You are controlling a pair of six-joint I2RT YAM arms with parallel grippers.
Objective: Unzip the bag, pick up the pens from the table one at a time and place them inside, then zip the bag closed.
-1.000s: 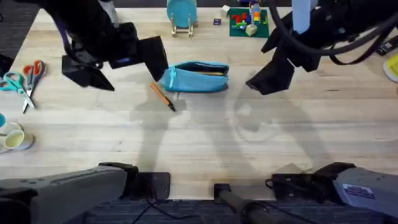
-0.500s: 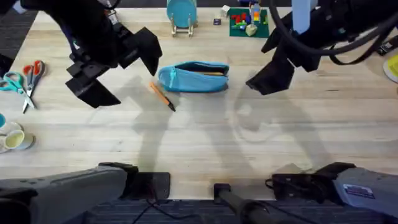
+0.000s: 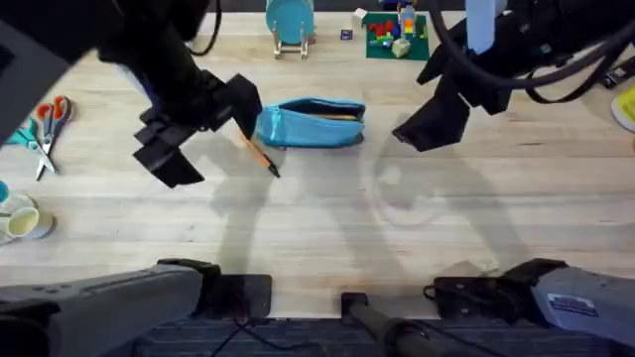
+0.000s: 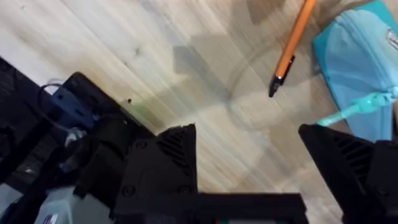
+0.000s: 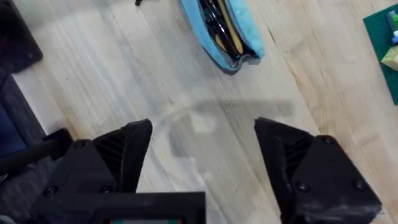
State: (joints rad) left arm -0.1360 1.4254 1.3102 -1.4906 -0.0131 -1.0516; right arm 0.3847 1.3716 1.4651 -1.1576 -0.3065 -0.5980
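A: Surface first. Light plank table (image 3: 327,228), grain running left to right. Far edge: round teal disc on a wooden stand (image 3: 290,22), and a green mat with small coloured blocks (image 3: 395,34). Left edge: orange- and teal-handled scissors (image 3: 42,127); nearer, a pale cup (image 3: 22,222), cut off by the frame.

B: Task items?

A: Bag (image 3: 310,123) lies far of centre, long axis left to right, zipper open; dark and yellowish sticks show inside it in the right wrist view (image 5: 222,30). Orange pen (image 3: 260,156) lies on the table just near-left of the bag, dark tip pointing near-right. In the left wrist view the pen (image 4: 291,48) and the bag's end sit close but apart.

B: Grippers?

A: Left gripper (image 3: 198,129) hangs above the table just left of the bag, fingers spread wide, nothing between them; its wrist view shows bare wood in the gap. Right gripper (image 3: 432,117) hangs right of the bag, also spread wide and holding nothing.

B: Hard to make out?

A: Left arm looms dark and blurred over the far-left table, covering part of the pen's far end. Which sticks lie in the bag, cannot tell.
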